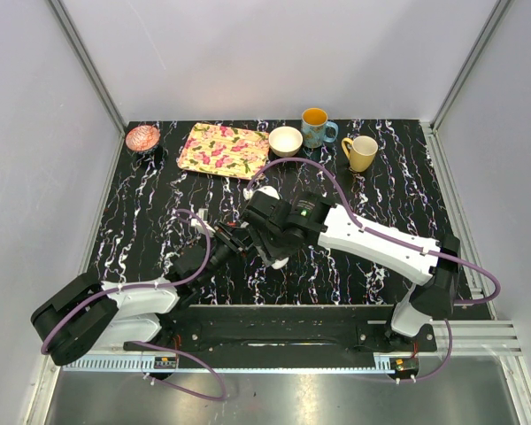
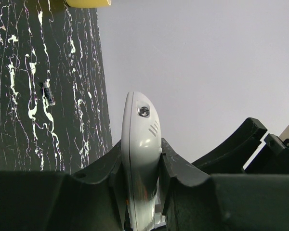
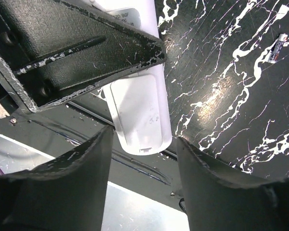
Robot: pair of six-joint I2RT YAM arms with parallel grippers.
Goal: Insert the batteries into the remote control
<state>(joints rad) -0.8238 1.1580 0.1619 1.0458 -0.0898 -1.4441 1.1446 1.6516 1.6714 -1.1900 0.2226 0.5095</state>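
My left gripper is shut on the white remote control, which it holds edge-on above the table, rounded end outward. In the right wrist view the remote control shows its back with the cover panel. Its end sits between the parted fingers of my right gripper, with a gap on each side. One loose battery lies on the black marbled table, and the right wrist view shows a battery too. In the top view the left gripper and right gripper meet mid-table and mostly hide the remote.
Along the back edge stand a pink bowl, a floral tray, a white bowl, a blue mug and a yellow mug. The metal base rail runs along the near edge.
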